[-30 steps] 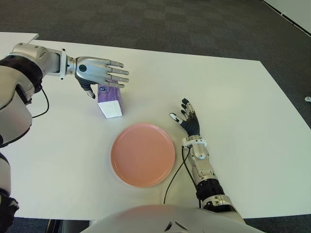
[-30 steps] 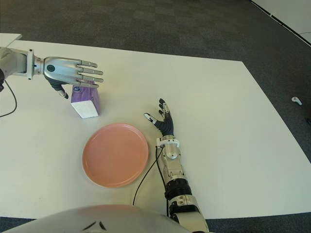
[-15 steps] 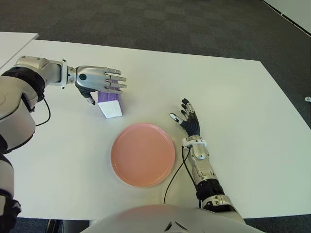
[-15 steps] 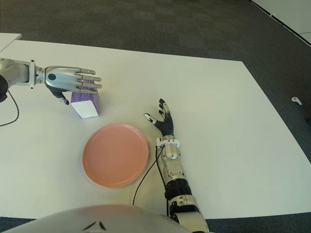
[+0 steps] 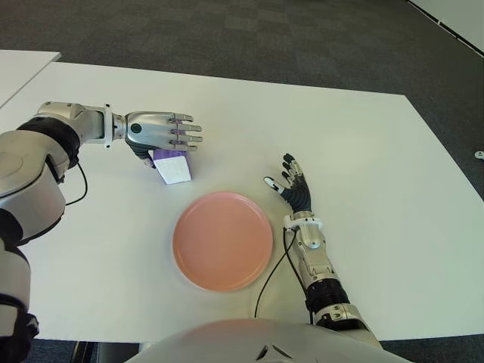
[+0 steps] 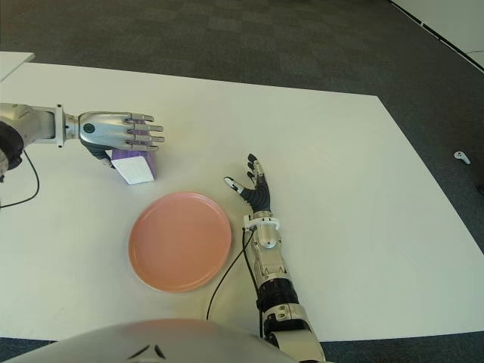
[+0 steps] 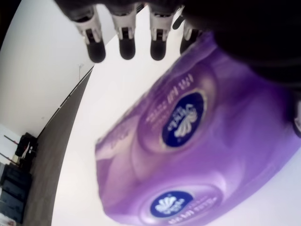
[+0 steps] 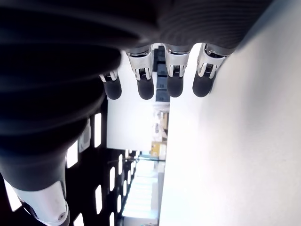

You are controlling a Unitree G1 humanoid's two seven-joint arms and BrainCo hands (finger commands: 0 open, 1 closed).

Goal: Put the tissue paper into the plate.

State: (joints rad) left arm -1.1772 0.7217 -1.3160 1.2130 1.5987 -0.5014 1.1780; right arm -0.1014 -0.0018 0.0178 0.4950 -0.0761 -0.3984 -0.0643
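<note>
Left hand [image 5: 162, 131] dropped low onto tissue pack [image 5: 173, 168] | fingers straight, nothing gripped yet | plate [image 5: 222, 240] waiting empty | right hand [image 5: 293, 188] splayed beside plate, idle

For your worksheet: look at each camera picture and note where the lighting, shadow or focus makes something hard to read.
Left wrist view: the purple tissue pack fills the frame, its print soft; the left robot hand's palm is a black mass. Right wrist view: the right robot hand is a dark silhouette against a bright background. Eye views: even light, faint shadow beside the pink plate.
</note>
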